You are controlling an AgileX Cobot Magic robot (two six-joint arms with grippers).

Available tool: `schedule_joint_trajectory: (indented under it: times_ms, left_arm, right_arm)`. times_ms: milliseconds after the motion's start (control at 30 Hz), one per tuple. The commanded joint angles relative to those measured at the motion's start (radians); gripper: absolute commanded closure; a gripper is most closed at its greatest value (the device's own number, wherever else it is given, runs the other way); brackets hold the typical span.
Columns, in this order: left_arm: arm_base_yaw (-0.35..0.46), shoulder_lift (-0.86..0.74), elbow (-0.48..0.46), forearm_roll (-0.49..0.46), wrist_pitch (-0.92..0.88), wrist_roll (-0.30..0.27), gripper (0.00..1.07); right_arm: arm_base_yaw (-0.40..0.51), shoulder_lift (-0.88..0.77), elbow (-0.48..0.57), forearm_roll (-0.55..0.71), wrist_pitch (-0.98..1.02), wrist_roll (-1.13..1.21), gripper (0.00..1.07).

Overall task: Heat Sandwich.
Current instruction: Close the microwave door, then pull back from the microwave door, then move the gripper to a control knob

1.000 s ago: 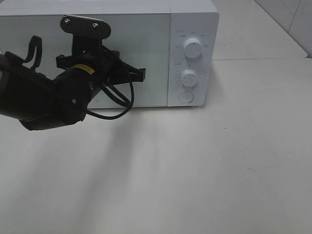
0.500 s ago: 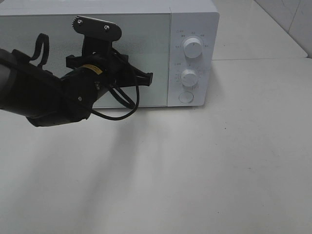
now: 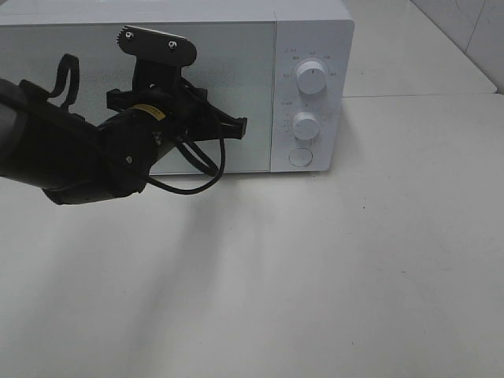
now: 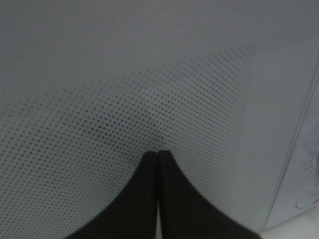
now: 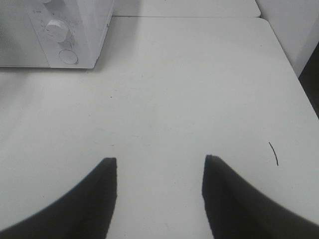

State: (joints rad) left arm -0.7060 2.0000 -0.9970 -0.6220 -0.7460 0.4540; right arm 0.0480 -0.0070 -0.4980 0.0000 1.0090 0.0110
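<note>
The sandwich is out of view. A white microwave (image 3: 315,31) stands at the back of the table with its frosted, dotted door (image 3: 236,71) closed. My left gripper (image 3: 241,124) is shut, with its tips at the right part of the door, just left of the control panel. In the left wrist view the two fingers of the left gripper (image 4: 158,153) lie pressed together against the dotted door glass (image 4: 149,99). My right gripper (image 5: 159,162) stands open over bare white table (image 5: 164,99) with nothing between its fingers; it does not show in the high view.
The control panel carries an upper knob (image 3: 312,77), a lower knob (image 3: 306,124) and a round button (image 3: 301,157). The microwave (image 5: 79,30) sits far ahead-left of the right gripper. A thin dark mark (image 5: 273,152) lies on the table. The table edge (image 5: 294,74) runs along the right.
The left arm shifted to the right along the microwave door during the first half second, then held still. The right gripper stays open.
</note>
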Motion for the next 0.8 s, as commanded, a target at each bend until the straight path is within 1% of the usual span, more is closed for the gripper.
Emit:
schedule_joint_trajectory:
  times_ms: [33, 100, 167, 200, 267, 300, 333, 367, 400, 433, 467, 533, 567, 600, 633, 667, 733, 767, 800]
  left_arm:
    - [0.041, -0.005, -0.041, -0.036, -0.076, -0.003, 1.07]
    - [0.041, -0.022, -0.028, 0.001, -0.035, -0.006, 1.07]
    - [0.041, -0.032, -0.02, 0.016, -0.027, -0.011, 1.07]
    - [0.041, -0.041, -0.011, 0.027, -0.027, -0.021, 1.07]
    - [0.041, -0.077, 0.026, 0.054, -0.029, -0.059, 1.07]
    - [0.041, -0.077, 0.026, 0.054, -0.029, -0.059, 1.07]
    - [0.041, -0.086, 0.04, 0.061, -0.029, -0.075, 1.07]
    - [0.041, -0.106, 0.069, 0.07, -0.026, -0.108, 1.07]
    - [0.041, -0.117, 0.084, 0.078, -0.023, -0.124, 1.07]
    - [0.041, -0.117, 0.084, 0.078, -0.023, -0.124, 1.07]
    - [0.041, -0.124, 0.096, 0.086, -0.022, -0.141, 1.07]
    - [0.041, -0.158, 0.134, 0.133, 0.003, -0.196, 1.07]
    - [0.041, -0.166, 0.145, 0.15, 0.014, -0.213, 1.07]
    - [0.041, -0.166, 0.145, 0.15, 0.014, -0.213, 1.07]
    - [0.041, -0.177, 0.153, 0.174, 0.03, -0.235, 1.07]
    - [0.041, -0.198, 0.165, 0.24, 0.062, -0.274, 1.07]
    - [0.041, -0.22, 0.173, 0.307, 0.104, -0.318, 1.07]
    - [0.041, -0.22, 0.173, 0.307, 0.104, -0.318, 1.07]
    - [0.041, -0.232, 0.176, 0.343, 0.127, -0.339, 1.07]
  right_arm:
    - [-0.005, -0.024, -0.001, 0.0, -0.012, -0.011, 0.55]
    - [-0.005, -0.024, -0.001, 0.0, -0.012, -0.011, 0.55]
    - [-0.005, -0.024, -0.001, 0.0, -0.012, -0.011, 0.55]
    - [-0.005, -0.024, -0.001, 0.0, -0.012, -0.011, 0.55]
    - [-0.005, -0.024, -0.001, 0.0, -0.012, -0.011, 0.55]
    - [-0.005, -0.024, -0.001, 0.0, -0.012, -0.011, 0.55]
    - [-0.005, -0.024, -0.001, 0.0, -0.012, -0.011, 0.55]
    - [-0.005, -0.024, -0.001, 0.0, -0.012, -0.011, 0.55]
    - [-0.005, -0.024, -0.001, 0.0, -0.012, -0.011, 0.55]
    - [-0.005, -0.024, -0.001, 0.0, -0.012, -0.011, 0.55]
    - [-0.005, -0.024, -0.001, 0.0, -0.012, -0.011, 0.55]
    - [-0.005, -0.024, -0.001, 0.0, -0.012, -0.011, 0.55]
    - [-0.005, -0.024, -0.001, 0.0, -0.012, -0.011, 0.55]
    - [-0.005, -0.024, -0.001, 0.0, -0.012, -0.011, 0.55]
    - [-0.005, -0.024, -0.001, 0.0, -0.012, -0.011, 0.55]
    - [-0.005, -0.024, -0.001, 0.0, -0.012, -0.011, 0.55]
    - [-0.005, -0.024, -0.001, 0.0, -0.012, -0.011, 0.55]
    - [-0.005, -0.024, -0.001, 0.0, -0.012, -0.011, 0.55]
    - [-0.005, -0.024, -0.001, 0.0, -0.012, -0.011, 0.55]
